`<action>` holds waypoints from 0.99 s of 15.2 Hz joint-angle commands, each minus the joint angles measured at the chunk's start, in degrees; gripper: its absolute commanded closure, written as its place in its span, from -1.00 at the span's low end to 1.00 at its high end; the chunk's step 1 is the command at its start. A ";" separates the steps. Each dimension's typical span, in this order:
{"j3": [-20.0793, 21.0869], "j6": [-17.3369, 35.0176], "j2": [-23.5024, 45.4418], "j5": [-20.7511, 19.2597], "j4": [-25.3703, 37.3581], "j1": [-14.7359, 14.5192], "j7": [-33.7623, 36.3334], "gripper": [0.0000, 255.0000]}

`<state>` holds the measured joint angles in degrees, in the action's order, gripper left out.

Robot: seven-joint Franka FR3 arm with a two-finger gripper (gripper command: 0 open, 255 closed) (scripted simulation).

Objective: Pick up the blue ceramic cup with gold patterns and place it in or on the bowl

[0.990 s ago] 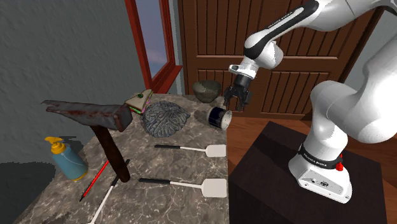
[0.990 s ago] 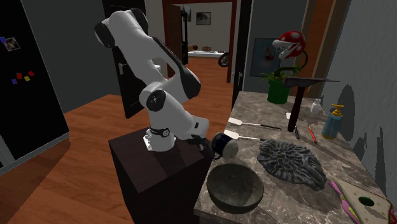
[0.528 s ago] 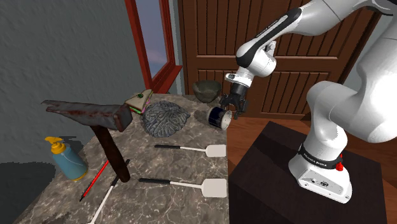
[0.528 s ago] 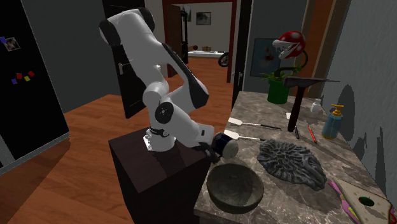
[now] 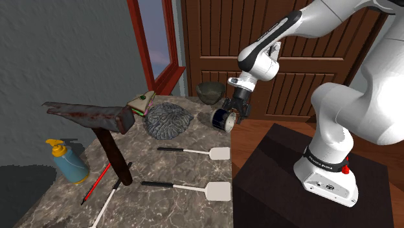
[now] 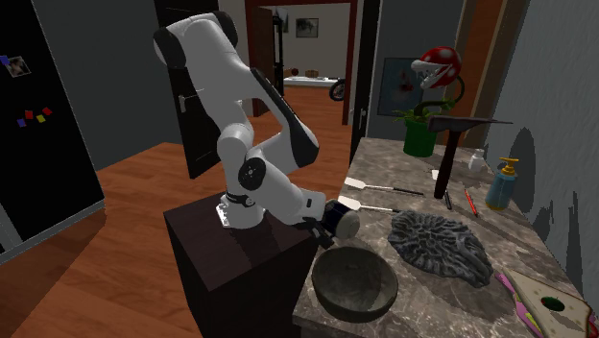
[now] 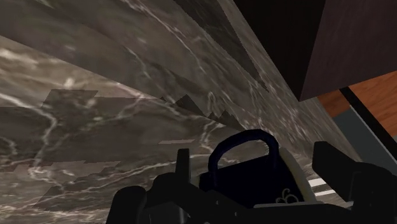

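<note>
We see the gripper (image 5: pixel 233 112) open, straddling the blue cup (image 5: pixel 223 120) without clasping it. Cup lies on its side at the counter (image 5: pixel 184 170) edge, near the bowl (image 5: pixel 208 92). Closing off-centre could roll it off.

Shoulder view: the gripper (image 5: pixel 232 111) covers the cup (image 5: pixel 222 120) at its 1 o'clock. The arm (image 5: pixel 349 110) is cut off at 12 & 3 o'clock. A thin white stick (image 5: pixel 105 204) runs off the edge at 7 o'clock.

2nd ext. view: the gripper hides the cup's 9 o'clock side. A sandwich (image 6: pixel 533 288) is cut off at 5 o'clock. A sm. bottle (image 6: pixel 477 159) by the hammer (image 6: pixel 449 163) is too tiny to name.

Wrist view: the picture's edge cuts the cup's lower part & both fingers (image 7: pixel 184 167). Can't tell if they touch it.
</note>
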<state>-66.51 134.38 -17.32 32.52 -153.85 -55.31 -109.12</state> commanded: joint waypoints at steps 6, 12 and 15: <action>0.01 0.01 -0.01 0.00 -0.01 0.01 0.00 1.00; 1.34 -0.31 -1.02 -1.30 -0.04 1.44 1.35 1.00; 4.91 -1.57 -3.79 -4.67 0.00 5.21 5.05 1.00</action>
<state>-62.70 133.31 -20.20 29.09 -153.88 -51.42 -105.28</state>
